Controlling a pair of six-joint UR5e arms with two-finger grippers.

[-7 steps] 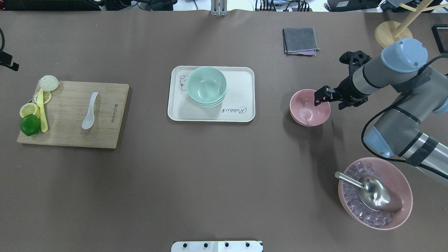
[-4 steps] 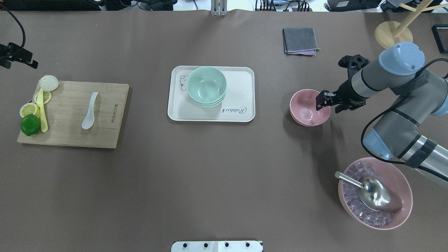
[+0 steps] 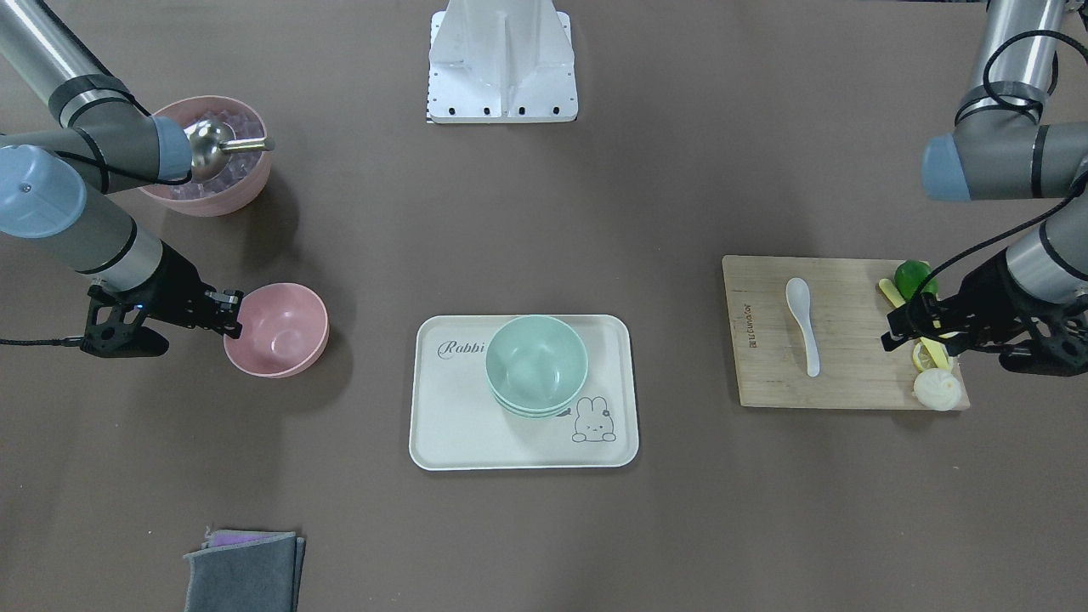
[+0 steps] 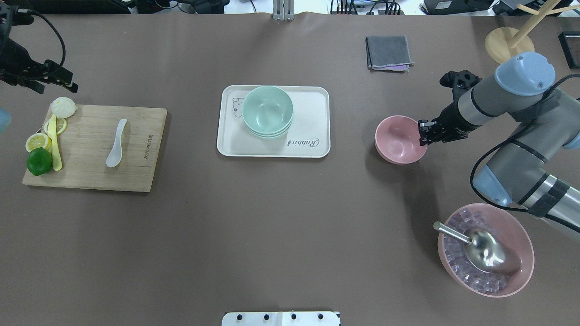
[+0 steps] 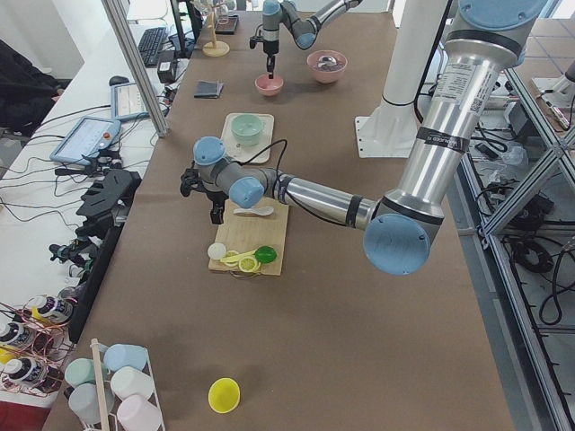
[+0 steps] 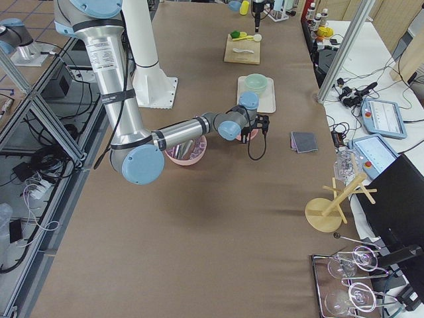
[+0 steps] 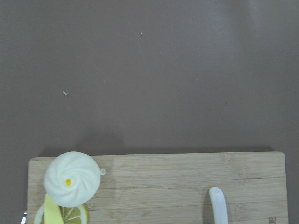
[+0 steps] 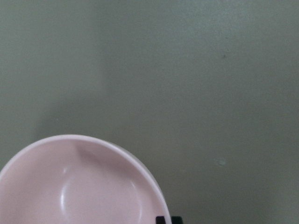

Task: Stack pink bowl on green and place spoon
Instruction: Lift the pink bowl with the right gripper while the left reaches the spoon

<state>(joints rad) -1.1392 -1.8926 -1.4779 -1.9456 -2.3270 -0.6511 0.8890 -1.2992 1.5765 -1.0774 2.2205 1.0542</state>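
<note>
Brown table (image 4: 272, 226) holds everything. Our right gripper (image 4: 423, 131) has closed on the rim of the pink bowl (image 4: 398, 140), near the right edge; it most likely pinches it. We think lifting comes next. Our left gripper (image 3: 888, 331), gap unclear, has come in near the left edge. We count two pink bowls, three green bowls (image 4: 267, 111), one spoon (image 4: 115, 145).

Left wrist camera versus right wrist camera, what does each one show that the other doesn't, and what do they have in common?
Only the left wrist view shows the wooden cutting board, with a white bun on it, a lemon slice below the bun, and the handle end of the spoon. Only the right wrist view shows the pink bowl, empty and seen from above, cut off at the bottom edge. Both look down on the bare brown table cover.
</note>
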